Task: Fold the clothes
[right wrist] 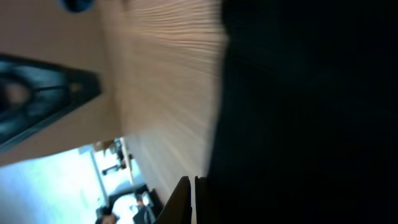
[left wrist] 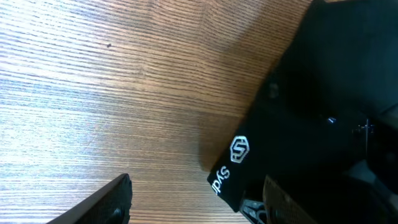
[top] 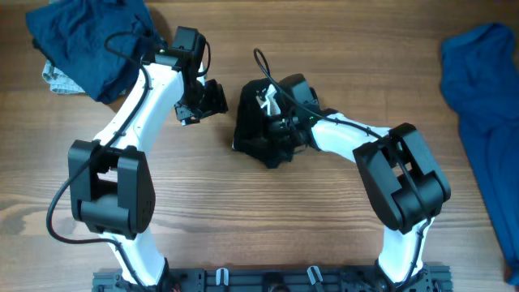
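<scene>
Leftmost, at the table's [top: 243, 211] far corner: a dark navy garment [top: 89, 36] in a loose heap, a scrap of pale grey cloth [top: 55, 79] peeking from under its near edge. Next along, the left gripper [top: 204, 100], hovering over bare wood just beside the black garment [top: 258, 138], jaws spread and nothing between them. From the left wrist, one finger [left wrist: 106, 202] low at each side of the frame, well apart, with the garment's edge and its small white logo [left wrist: 239, 149] close in front. Mid-table, that black garment bunched into a compact lump, not laid flat. Reaching across to its left-hand part, the right gripper [top: 281, 122], clamped tight. From the right wrist, fingertips [right wrist: 185, 196] drawn together alongside dark fabric, but no telling whether pinching any cloth. Rightmost, well apart from the rest, a royal blue garment [top: 486, 113] spread down the table's edge and cut off by the frame.
</scene>
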Controlling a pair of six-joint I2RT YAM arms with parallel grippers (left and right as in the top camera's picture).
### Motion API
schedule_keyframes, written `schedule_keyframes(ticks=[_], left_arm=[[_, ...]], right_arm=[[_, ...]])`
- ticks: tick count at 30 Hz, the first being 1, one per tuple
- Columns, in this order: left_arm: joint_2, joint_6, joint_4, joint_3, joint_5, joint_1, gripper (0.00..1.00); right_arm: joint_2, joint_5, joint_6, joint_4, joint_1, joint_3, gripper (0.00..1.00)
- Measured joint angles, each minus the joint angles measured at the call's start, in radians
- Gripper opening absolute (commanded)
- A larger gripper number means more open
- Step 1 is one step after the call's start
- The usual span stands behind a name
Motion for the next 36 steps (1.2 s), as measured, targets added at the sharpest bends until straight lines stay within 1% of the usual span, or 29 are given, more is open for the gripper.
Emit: schedule_keyframes(ticks=[3, 7, 13, 16, 17, 20, 21, 23, 26, 28, 33, 36], left_arm=[[0.0, 0.0, 0.0, 0.0, 0.0, 0.0, 0.68], [0.0, 0.0, 0.0, 0.0, 0.0, 0.0, 0.68], [0.0, 0.0, 0.0, 0.0, 0.0, 0.0, 0.69], [0.0, 0.0, 0.0, 0.0, 0.0, 0.0, 0.69], [0.0, 0.0, 0.0, 0.0, 0.0, 0.0, 0.69], [0.0, 0.0, 0.0, 0.0, 0.0, 0.0, 0.69], [0.0, 0.0, 0.0, 0.0, 0.0, 0.0, 0.7], [0.0, 0.0, 0.0, 0.0, 0.0, 0.0, 0.7], [0.0, 0.0, 0.004, 0.0, 0.001, 0.0, 0.71], [0.0, 0.0, 0.006, 0.0, 0.0, 0.0, 0.71], [0.0, 0.0, 0.003, 0.0, -0.001, 0.0, 0.71], [0.0, 0.0, 0.003, 0.0, -0.002, 0.0, 0.72]], right_arm=[[0.012, 0.017, -0.019, 0.001, 0.01, 0.0, 0.04], [0.043, -0.023, -0.021, 0.055, 0.011, 0.001, 0.04], [0.03, -0.063, -0.005, 0.102, 0.011, 0.001, 0.04], [-0.064, -0.065, 0.002, 0.101, 0.0, 0.0, 0.06], [-0.113, -0.064, 0.003, 0.101, -0.011, 0.0, 0.09], [-0.266, -0.051, 0.009, 0.124, -0.087, 0.0, 0.11], [-0.295, -0.048, 0.01, 0.129, -0.12, 0.001, 0.12], [-0.301, -0.039, 0.013, 0.129, -0.174, 0.001, 0.13], [-0.248, -0.027, 0.015, 0.142, -0.197, 0.001, 0.13], [-0.187, -0.023, 0.025, 0.198, -0.188, 0.0, 0.15], [0.042, -0.069, 0.09, 0.454, -0.165, 0.0, 0.16], [0.155, -0.121, 0.123, 0.521, -0.164, 0.0, 0.11]])
